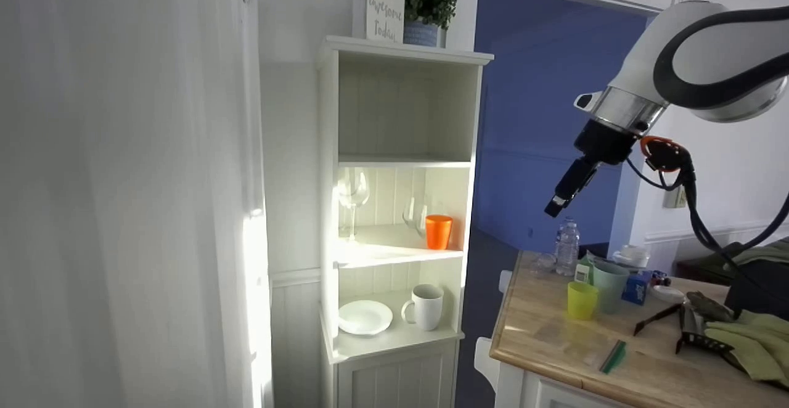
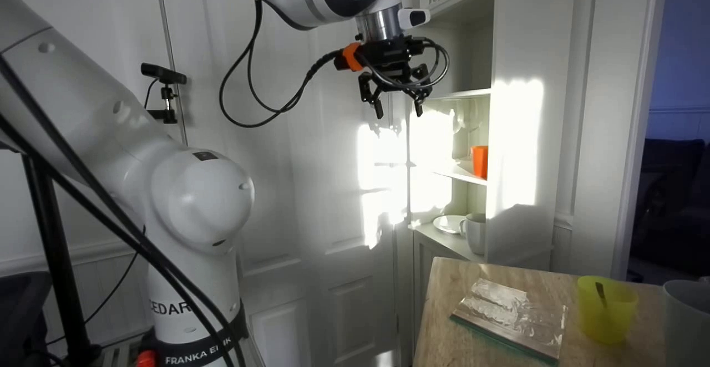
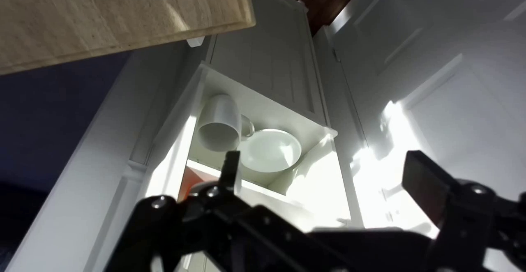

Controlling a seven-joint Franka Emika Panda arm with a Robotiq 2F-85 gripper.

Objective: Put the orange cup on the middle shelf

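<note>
Sign [image 1: 385, 10] atop cabinet [image 1: 410, 49] reads "be awesome today"!
On robot base [image 2: 177, 327]: "EDAR" vis., w/ "FRANKA EMIK" below, txt partial.

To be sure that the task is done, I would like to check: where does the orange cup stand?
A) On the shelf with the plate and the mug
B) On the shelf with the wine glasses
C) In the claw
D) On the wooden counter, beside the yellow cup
B: in an exterior view the orange cup stands on the middle shelf, the level with the wine glasses, and the open claw is apart from it.
</note>
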